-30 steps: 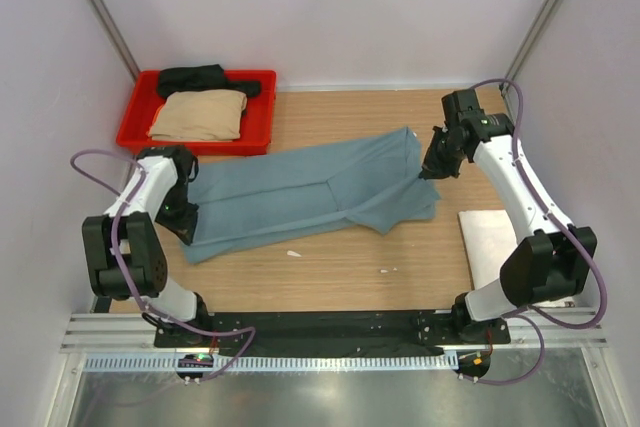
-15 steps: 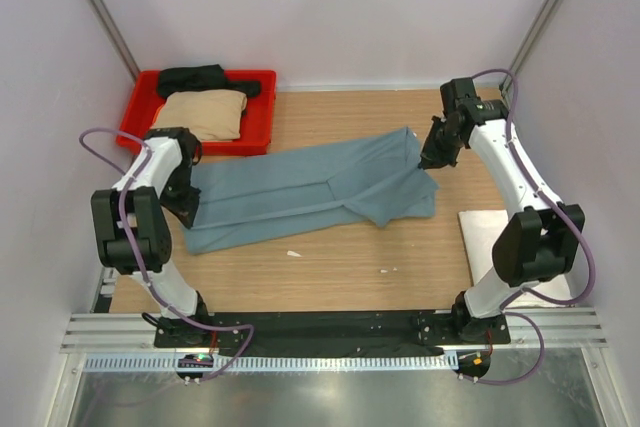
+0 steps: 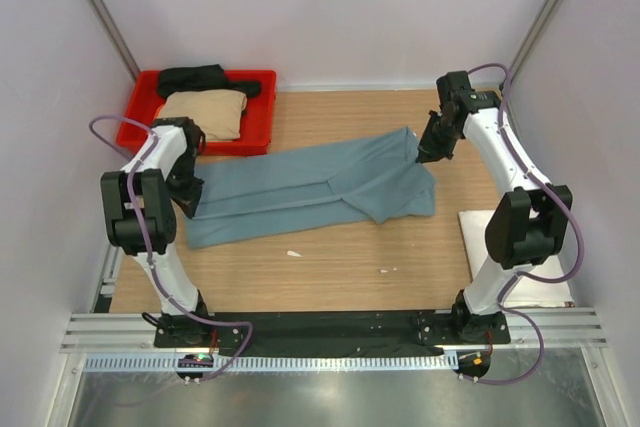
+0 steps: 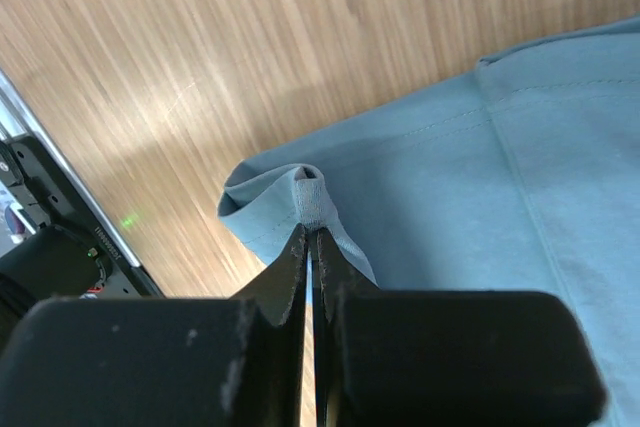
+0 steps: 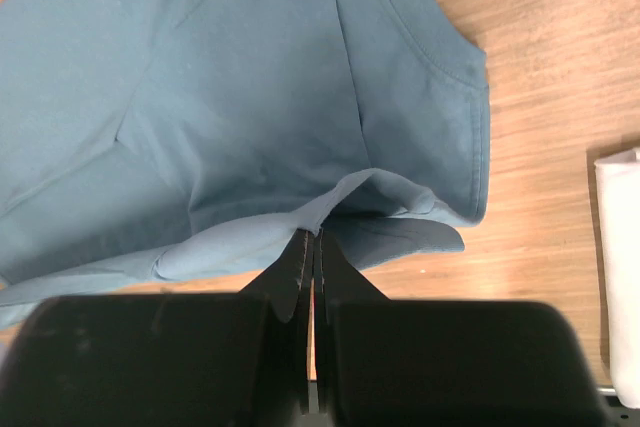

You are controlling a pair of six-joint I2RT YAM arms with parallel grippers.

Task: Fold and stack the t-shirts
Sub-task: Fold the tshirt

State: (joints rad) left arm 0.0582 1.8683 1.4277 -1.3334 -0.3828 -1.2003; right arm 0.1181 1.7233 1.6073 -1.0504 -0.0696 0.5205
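The dusty teal-blue t-shirt (image 3: 300,192) lay spread across the middle of the worktop (image 3: 350,267). The left gripper (image 4: 310,247) was pinching a bunched corner at the shirt's left end. The right gripper (image 5: 313,245) was pinching a fold at its far right edge. The tan t-shirt (image 3: 205,113) and the black t-shirt (image 3: 200,77) sat in the red tray (image 3: 262,132) at the far left. The white t-shirt (image 3: 485,237) lay at the right edge.

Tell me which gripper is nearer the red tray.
Left. The left gripper, shut on the teal-blue t-shirt at its edge, sits just in front of the red tray. The right gripper pinches the shirt's opposite end, far off to the tray's right.
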